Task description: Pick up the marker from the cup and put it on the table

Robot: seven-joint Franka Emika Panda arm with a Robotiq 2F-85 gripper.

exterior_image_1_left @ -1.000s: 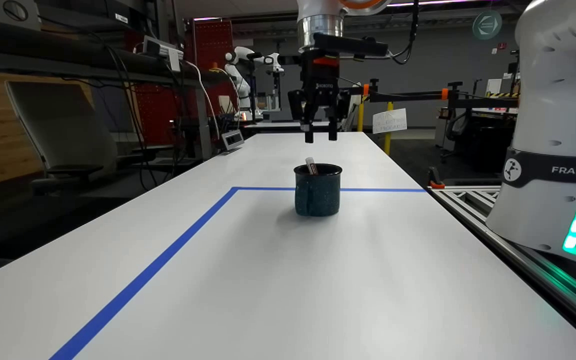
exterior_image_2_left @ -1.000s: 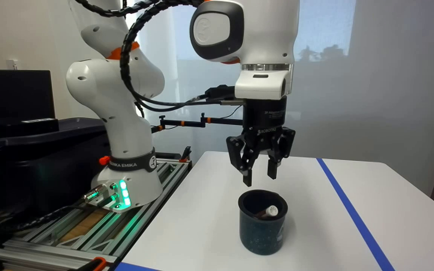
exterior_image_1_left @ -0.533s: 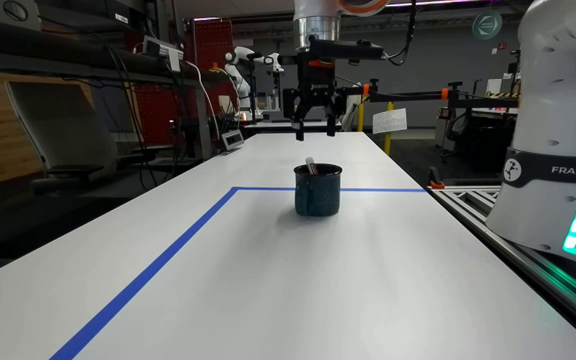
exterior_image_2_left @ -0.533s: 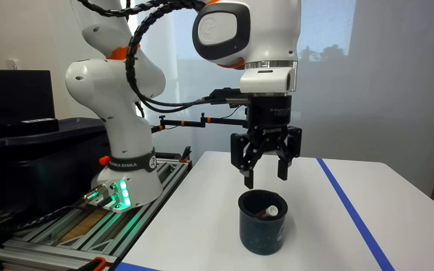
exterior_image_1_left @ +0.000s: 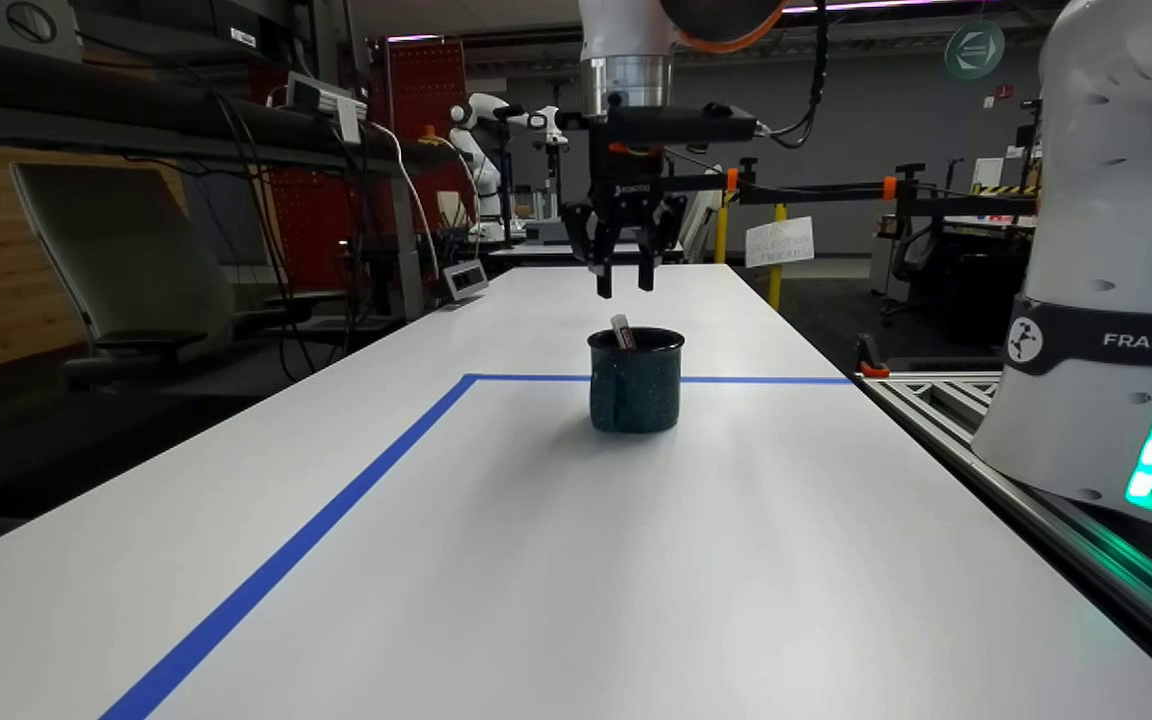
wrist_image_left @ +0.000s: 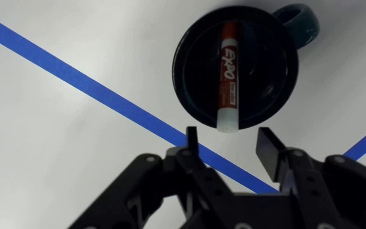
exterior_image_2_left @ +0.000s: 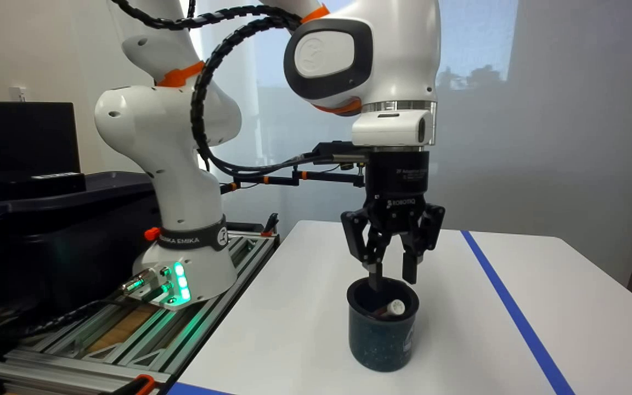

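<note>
The marker (wrist_image_left: pixel 229 70) leans inside the cup (wrist_image_left: pixel 292 60). Its red label and red end lie in the cup, and its white end pokes just over the rim. The dark teal cup stands upright with its handle at upper right in the wrist view. Both exterior views also show the cup (exterior_image_1_left: pixel 634 395) (exterior_image_2_left: pixel 380 343) and the marker's white end (exterior_image_1_left: pixel 621 328) (exterior_image_2_left: pixel 396 307). My gripper (wrist_image_left: pixel 227 140) is part open and empty. It hangs above the cup, apart from the marker. In the wrist view the white end lies between the two fingertips. The gripper shows in both exterior views (exterior_image_1_left: pixel 626 285) (exterior_image_2_left: pixel 393 281).
The white table (exterior_image_1_left: pixel 536 560) carries blue tape lines (exterior_image_1_left: pixel 326 515). The robot base (exterior_image_1_left: pixel 1086 400) stands on a metal rail beside the table. A shelf frame and chair (exterior_image_1_left: pixel 126 260) stand past the far long edge. A black bin (exterior_image_2_left: pixel 63 263) stands behind the rail.
My gripper has shifted sideways, to the left in one exterior view and right in the other, and is lower. The jaws widened at first, then narrowed. The cup and marker have not moved.
</note>
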